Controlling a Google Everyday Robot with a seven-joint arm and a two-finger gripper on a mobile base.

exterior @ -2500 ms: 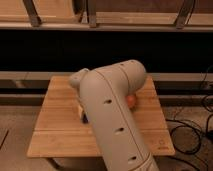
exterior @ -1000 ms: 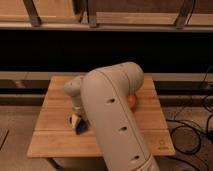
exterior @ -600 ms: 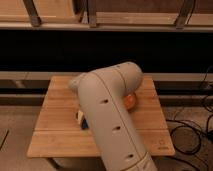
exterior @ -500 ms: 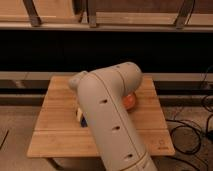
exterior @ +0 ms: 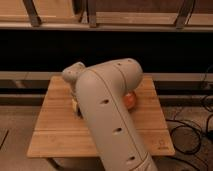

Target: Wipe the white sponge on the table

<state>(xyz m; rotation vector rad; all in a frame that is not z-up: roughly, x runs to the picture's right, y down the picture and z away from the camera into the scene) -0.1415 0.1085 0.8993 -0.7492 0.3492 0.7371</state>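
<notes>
My pale grey arm (exterior: 110, 115) fills the middle of the camera view and reaches over the light wooden table (exterior: 55, 135). The gripper (exterior: 75, 95) hangs down at the arm's left end, over the table's left-middle part. A small cream-white bit, the white sponge (exterior: 75, 106), shows right under the gripper at the table surface; most of it is hidden by the arm. An orange round thing (exterior: 130, 100) peeks out on the arm's right side.
Grey metal shelving rails (exterior: 105, 22) run across behind the table above a dark gap. Black cables (exterior: 192, 132) lie on the floor to the right. A small dark mark (exterior: 161, 145) sits near the table's front right corner.
Compared with one second ago, the gripper and the pale sponge under it have shifted a little, staying over the table's left-middle part. Over the last half second they were still moving.
</notes>
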